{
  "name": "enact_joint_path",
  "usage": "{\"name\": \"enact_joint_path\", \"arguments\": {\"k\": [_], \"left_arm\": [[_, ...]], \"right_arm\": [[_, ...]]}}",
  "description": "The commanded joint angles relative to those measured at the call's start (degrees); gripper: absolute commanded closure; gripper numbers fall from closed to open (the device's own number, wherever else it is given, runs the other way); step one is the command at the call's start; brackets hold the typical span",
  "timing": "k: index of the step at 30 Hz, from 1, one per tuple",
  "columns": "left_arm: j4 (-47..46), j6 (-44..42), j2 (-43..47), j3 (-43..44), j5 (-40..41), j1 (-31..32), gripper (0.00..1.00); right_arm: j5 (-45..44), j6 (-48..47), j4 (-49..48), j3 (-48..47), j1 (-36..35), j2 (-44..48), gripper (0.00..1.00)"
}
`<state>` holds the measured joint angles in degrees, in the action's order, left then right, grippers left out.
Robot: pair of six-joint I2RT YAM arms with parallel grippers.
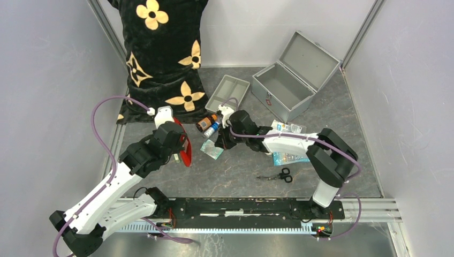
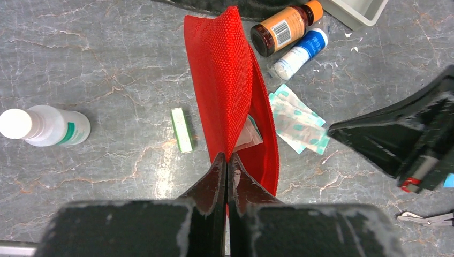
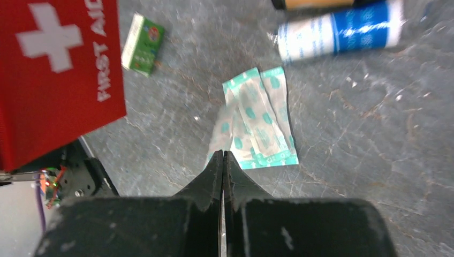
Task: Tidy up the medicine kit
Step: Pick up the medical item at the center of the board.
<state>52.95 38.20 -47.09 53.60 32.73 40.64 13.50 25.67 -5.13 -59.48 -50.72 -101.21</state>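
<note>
Only the top view shows the silver-grey metal case (image 1: 284,88), lid open, at the table's far right corner. The left gripper (image 2: 226,166) is clamped on the red fabric first-aid pouch (image 2: 230,91), mouth gaping. The right gripper (image 3: 222,160) is closed tight at the edge of the teal plaster strips (image 3: 259,118); hold unconfirmed. Likely step: bagging the strips. Next: lift, verify pinch, feed into pouch.

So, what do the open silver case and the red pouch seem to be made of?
The medicine kit: likely metal, matte silver-grey, with stiff thin walls. The red pouch: woven fabric, maybe nylon; coarse weave shows.
</note>
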Motion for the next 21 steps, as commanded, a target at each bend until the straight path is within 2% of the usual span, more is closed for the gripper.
{"name": "enact_joint_path", "arguments": {"k": [1,14,21], "left_arm": [[-3.04,2.94,0.49,-0.61,0.05,0.23,0.98],[-6.96,7.95,-1.63,-4.00,-2.38,0.23,0.98],[-9.72,8.43,-2.72,-5.35,-4.94,0.23,0.98]], "right_arm": [[-0.09,2.10,-5.60,1.97,0.96,5.59,1.00],[-0.07,3.52,-5.47,4.03,1.32,14.19,1.00],[2.78,4.27,-7.28,3.44,1.32,18.85,1.00]]}}
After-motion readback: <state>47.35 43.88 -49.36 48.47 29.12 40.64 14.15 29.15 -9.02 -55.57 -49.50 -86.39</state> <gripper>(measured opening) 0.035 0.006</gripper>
